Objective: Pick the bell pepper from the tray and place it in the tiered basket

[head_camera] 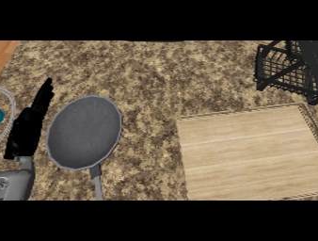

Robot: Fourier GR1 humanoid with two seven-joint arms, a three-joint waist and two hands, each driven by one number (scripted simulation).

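1. Wide open granite counter (169, 70) across the middle, bare from the far edge down to the pan.
2. The wooden tray (255, 153) lies flat at the right, its top bare, easy to pass over.
3. The black wire tiered basket (283, 68) stands at the far right corner, just beyond the tray, with the dark right arm in front of it, hiding its right part.
4. The grey frying pan (84, 132) takes the left-centre, handle toward the near edge.
5. The left hand (30, 124) stands just left of the pan, fingers straight up, narrowing that gap.

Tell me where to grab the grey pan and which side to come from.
Grip the pan by its handle, the thin bar running from the near rim toward the view's lower edge; the round body lies flat and wide, nothing to curl round. Come from the near side, probably with the left hand, open just beside it.
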